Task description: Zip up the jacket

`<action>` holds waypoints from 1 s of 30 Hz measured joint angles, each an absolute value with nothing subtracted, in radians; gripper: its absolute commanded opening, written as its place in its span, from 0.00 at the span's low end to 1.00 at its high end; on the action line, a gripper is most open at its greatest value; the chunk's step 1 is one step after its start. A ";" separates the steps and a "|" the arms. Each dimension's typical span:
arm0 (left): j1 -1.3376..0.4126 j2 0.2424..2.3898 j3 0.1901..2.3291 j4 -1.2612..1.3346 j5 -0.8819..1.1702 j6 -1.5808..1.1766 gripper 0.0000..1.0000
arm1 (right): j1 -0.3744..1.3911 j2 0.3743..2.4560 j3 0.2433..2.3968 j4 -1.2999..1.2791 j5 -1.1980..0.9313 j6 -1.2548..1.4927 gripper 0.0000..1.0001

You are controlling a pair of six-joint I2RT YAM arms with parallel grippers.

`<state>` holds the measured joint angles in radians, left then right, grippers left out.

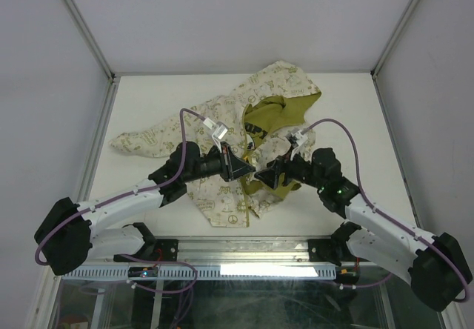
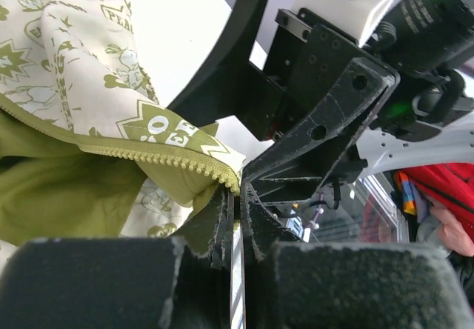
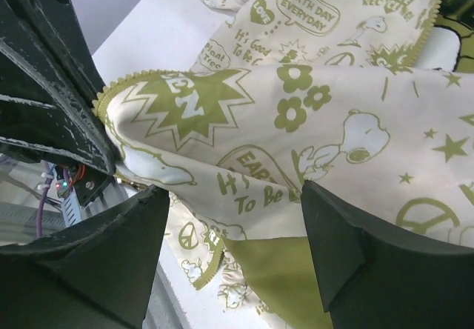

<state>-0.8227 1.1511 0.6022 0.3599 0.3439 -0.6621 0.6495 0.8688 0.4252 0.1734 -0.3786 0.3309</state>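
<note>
The jacket (image 1: 222, 199) lies on the table, cream with olive prints, its hood (image 1: 285, 84) at the back right and the olive lining (image 1: 278, 114) showing. It is unzipped. My left gripper (image 1: 248, 168) is shut on the bottom corner of one zip edge (image 2: 148, 155), pinched at its tips (image 2: 238, 195). My right gripper (image 1: 265, 173) faces it almost tip to tip. In the right wrist view that gripper (image 3: 233, 225) stands open, and a printed front flap (image 3: 296, 107) hangs between its fingers without being squeezed.
The jacket's left sleeve (image 1: 144, 140) stretches toward the table's left side. White walls close in the table (image 1: 148, 99) on three sides. A metal rail (image 1: 244, 251) runs along the near edge between the arm bases.
</note>
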 measured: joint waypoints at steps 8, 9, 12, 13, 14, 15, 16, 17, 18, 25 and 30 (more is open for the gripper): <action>-0.823 1.148 0.602 0.364 0.389 -0.657 0.00 | 0.581 0.958 0.361 0.409 -0.638 0.358 0.72; -0.823 1.148 0.602 0.366 0.392 -0.656 0.00 | 0.580 0.962 0.358 0.426 -0.661 0.362 0.71; -0.823 1.148 0.602 0.367 0.395 -0.650 0.00 | 0.580 0.963 0.352 0.479 -0.732 0.364 0.69; -0.823 1.148 0.602 0.367 0.396 -0.646 0.00 | 0.580 0.963 0.351 0.493 -0.753 0.364 0.68; -0.823 1.148 0.602 0.367 0.397 -0.645 0.00 | 0.580 0.963 0.351 0.500 -0.764 0.364 0.66; -0.823 1.148 0.602 0.368 0.399 -0.644 0.00 | 0.580 0.963 0.351 0.508 -0.775 0.364 0.64; -0.823 1.148 0.602 0.369 0.403 -0.644 0.00 | 0.580 0.963 0.351 0.514 -0.785 0.364 0.62; -0.823 1.148 0.602 0.374 0.406 -0.644 0.00 | 0.580 0.963 0.351 0.522 -0.796 0.364 0.60; -0.823 1.148 0.602 0.378 0.411 -0.644 0.00 | 0.580 0.963 0.351 0.528 -0.801 0.364 0.59; -0.823 1.150 0.602 0.415 0.441 -0.645 0.00 | 0.579 0.975 0.351 0.558 -0.829 0.365 0.46; -0.823 1.162 0.602 0.420 0.449 -0.645 0.00 | 0.579 0.987 0.351 0.567 -0.845 0.369 0.32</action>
<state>-0.8227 1.1618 0.6022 0.4202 0.4492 -0.6449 0.5793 0.9867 0.3508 0.5674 -0.8448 0.3687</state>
